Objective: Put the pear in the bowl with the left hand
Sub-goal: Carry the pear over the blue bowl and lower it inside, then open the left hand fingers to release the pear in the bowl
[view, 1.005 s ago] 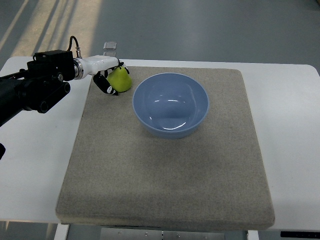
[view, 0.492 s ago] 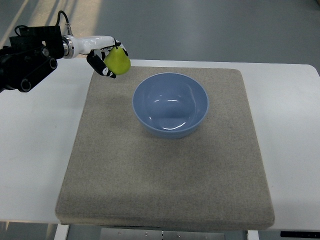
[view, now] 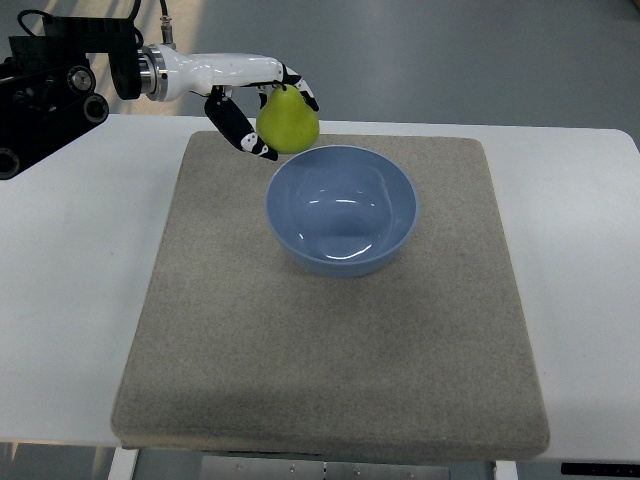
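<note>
- The left robot hand [view: 262, 105] comes in from the upper left of the top view, its white shell and black-tipped fingers [view: 240, 133] curled round a pear [view: 288, 122].
- The pear is yellow-green and held stem end up. It hangs just beside the bowl's far left rim, and its lower edge seems to overlap that rim slightly in the picture. From this steep angle I cannot tell how high it is above the rim.
- One finger runs down the pear's left side, and others wrap over its top and right shoulder. The fruit hides whatever part of the hand lies behind it, so the full grip cannot be made out.
- The black arm housing [view: 45, 85] behind the wrist is cut off by the left edge of the picture. A cable loops off the top edge.
- The blue bowl [view: 341, 210] sits upright on a grey-brown mat [view: 330, 350], towards the mat's far half. Only pale glints of light show on its inner wall.
- The mat lies flat on the white bench [view: 70, 300] and covers most of its middle. The bench's near edge and its underframe are cropped by the bottom of the picture.
- Beyond the bench's far edge is grey floor [view: 450, 60], with streaks of light at the upper left.
- Nothing of the right arm shows.
</note>
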You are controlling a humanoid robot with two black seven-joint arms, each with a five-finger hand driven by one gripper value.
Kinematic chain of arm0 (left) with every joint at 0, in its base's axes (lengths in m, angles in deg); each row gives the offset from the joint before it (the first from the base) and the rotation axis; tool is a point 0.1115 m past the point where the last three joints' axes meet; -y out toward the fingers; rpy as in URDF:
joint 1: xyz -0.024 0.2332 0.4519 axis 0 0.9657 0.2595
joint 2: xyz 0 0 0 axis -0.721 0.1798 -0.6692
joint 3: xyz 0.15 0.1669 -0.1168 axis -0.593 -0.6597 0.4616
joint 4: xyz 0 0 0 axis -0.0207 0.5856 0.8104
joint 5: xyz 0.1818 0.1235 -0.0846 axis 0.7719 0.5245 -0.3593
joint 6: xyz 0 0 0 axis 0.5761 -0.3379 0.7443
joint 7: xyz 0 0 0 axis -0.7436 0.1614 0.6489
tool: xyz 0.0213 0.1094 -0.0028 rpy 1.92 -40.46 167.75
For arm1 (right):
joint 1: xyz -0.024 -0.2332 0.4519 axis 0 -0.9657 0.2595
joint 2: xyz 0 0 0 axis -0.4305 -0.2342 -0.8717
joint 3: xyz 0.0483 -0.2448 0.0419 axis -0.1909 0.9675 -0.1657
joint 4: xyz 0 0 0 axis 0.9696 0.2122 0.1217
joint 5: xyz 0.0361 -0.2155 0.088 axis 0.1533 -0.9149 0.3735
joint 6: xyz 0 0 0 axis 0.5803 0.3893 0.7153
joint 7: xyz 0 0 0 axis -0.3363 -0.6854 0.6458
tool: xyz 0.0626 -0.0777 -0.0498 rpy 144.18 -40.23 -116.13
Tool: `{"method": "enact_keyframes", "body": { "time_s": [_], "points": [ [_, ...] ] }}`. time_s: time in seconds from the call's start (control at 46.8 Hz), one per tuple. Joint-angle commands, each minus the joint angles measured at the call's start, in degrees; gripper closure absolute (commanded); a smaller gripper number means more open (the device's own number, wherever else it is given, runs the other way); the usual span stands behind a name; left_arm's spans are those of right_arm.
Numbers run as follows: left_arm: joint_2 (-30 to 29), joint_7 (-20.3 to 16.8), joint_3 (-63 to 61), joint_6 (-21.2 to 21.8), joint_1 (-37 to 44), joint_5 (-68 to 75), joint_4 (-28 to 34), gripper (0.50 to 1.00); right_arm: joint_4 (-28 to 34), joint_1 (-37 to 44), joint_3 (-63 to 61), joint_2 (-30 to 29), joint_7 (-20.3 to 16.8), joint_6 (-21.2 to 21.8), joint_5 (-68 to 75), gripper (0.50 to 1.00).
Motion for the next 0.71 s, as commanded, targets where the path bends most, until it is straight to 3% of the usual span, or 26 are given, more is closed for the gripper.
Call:
{"method": "enact_keyframes", "body": {
  "time_s": [0.0, 0.235, 0.535, 0.62, 0.684],
  "points": [
    [0.37, 0.19, -0.62, -0.11, 1.01, 0.97, -4.2, 1.0, 0.0, 0.02, 0.0, 0.0, 0.0, -0.01, 0.0, 0.576],
    [2.92, 0.63, -1.59, -0.02, 2.33, 4.66, -6.05, 1.0, 0.0, 0.02, 0.0, 0.0, 0.0, -0.01, 0.0, 0.576],
    [5.65, 0.63, -1.24, 4.19, 6.9, 13.19, -5.61, 1.0, 0.0, 0.02, 0.0, 0.0, 0.0, -0.01, 0.0, 0.574],
    [5.74, 0.63, -1.24, 6.04, 7.17, 13.02, -5.7, 0.873, 0.0, 0.02, 0.0, 0.0, 0.0, -0.01, 0.0, 0.574],
    [6.0, 0.63, -1.15, 6.74, 7.08, 12.49, -5.61, 0.674, 0.0, 0.02, 0.0, 0.0, 0.0, -0.01, 0.0, 0.574]
  ]
}}
